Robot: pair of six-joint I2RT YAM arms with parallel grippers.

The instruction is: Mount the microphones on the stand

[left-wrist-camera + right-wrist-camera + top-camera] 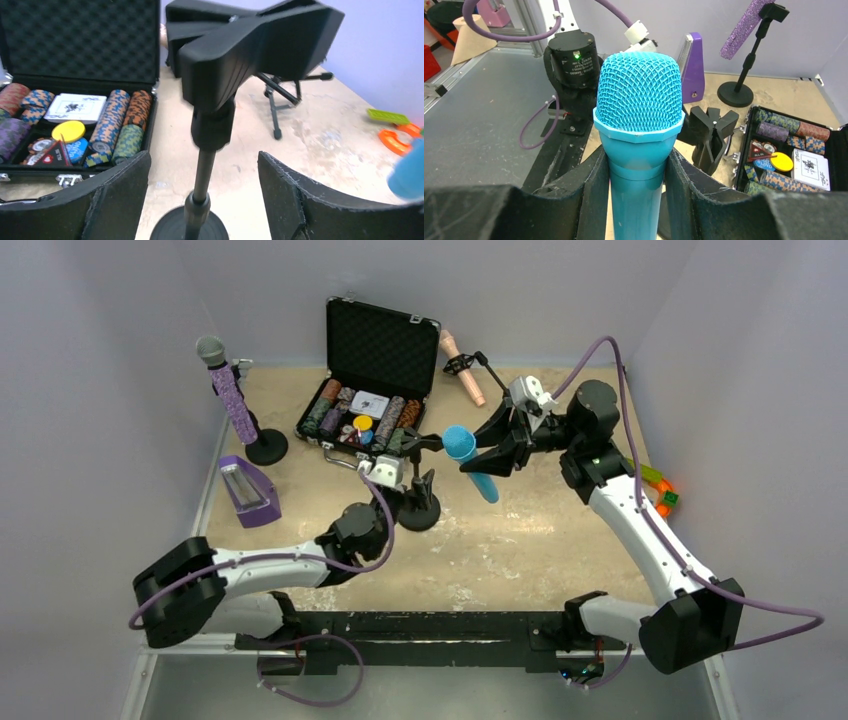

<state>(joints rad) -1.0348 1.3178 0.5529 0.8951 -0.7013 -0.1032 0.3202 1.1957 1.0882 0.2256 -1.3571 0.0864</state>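
Note:
My right gripper (484, 462) is shut on the bright blue microphone (470, 462), head up, held above the table just right of the black stand (420, 505). In the right wrist view the blue microphone (639, 125) fills the middle between my fingers (589, 195). My left gripper (205, 200) is open, its fingers either side of the stand's pole (204, 167) without touching it, below the empty clip (250, 45). The glittery purple microphone (228, 388) sits in a second stand at the left. The pale pink microphone (462, 368) sits in a small tripod stand at the back with a black clip around it.
An open black case of poker chips (365, 410) stands behind the middle stand. A purple metronome (247, 490) is at the left edge. Orange and green toys (660, 490) lie at the right wall. A small tripod (280, 95) stands beyond the clip.

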